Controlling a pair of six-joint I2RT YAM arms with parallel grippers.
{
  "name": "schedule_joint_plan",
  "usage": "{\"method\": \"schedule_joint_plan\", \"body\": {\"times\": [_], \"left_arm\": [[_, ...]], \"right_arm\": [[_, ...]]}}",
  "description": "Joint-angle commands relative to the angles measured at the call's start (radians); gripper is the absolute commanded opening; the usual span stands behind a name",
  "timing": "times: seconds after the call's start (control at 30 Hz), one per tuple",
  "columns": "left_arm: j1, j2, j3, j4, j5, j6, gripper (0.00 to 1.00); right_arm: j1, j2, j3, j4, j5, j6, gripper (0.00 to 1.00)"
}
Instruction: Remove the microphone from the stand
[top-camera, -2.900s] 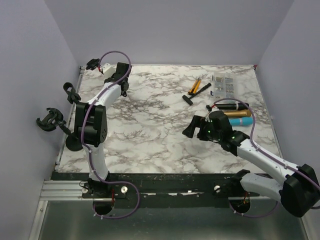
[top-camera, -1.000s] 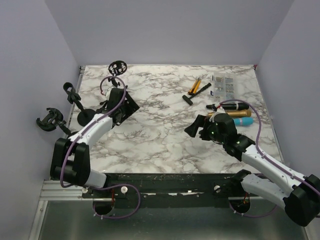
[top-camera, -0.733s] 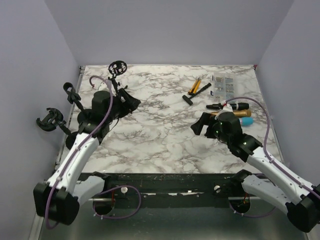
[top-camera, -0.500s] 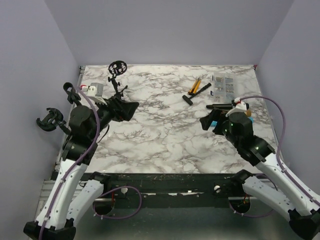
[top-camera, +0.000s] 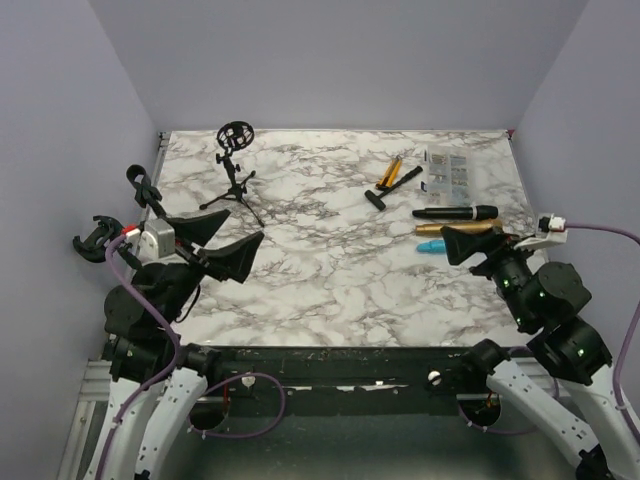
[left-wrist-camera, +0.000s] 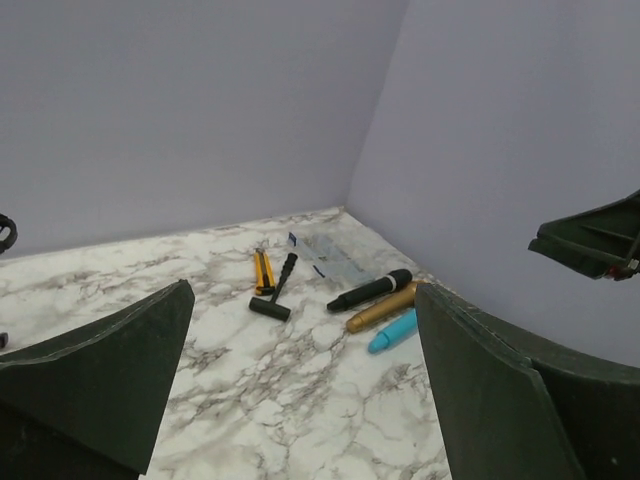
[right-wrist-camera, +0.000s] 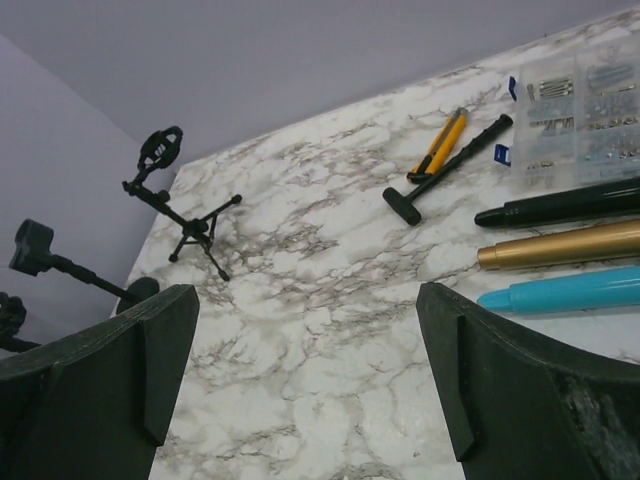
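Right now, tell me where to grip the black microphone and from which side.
Grip the black microphone mid-body, coming straight down and closing across its width. It lies flat, lengthwise left to right, and the gold microphone lies close alongside, so a side approach looks blocked.

Top, left wrist and right wrist views: the left arm is standing folded above its base at the near left edge, carrying the left gripper high over the table; its jaws are gaping wide with nothing between them; the right arm is rearing up at the near right edge, aiming the right gripper towards the table's centre; its jaws are likewise spreading wide apart, gripping nothing.
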Motion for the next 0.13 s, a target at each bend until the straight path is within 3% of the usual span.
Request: {"method": "schedule_joint_plan", "body": {"times": [0.0, 0.1], "left_arm": [[0.001, -0.047, -0.042, 0.073, -0.032, 0.025, 0.99], [0.000, -0.025, -0.025, 0.076, -0.050, 0.067, 0.99]], "right_arm": [[0.004, -0.043, -0.004, -0.055, 0.040, -0.005, 1.00], [0.004, -0.068, -0.022, -0.056, 0.084, 0.000, 1.00]]}}
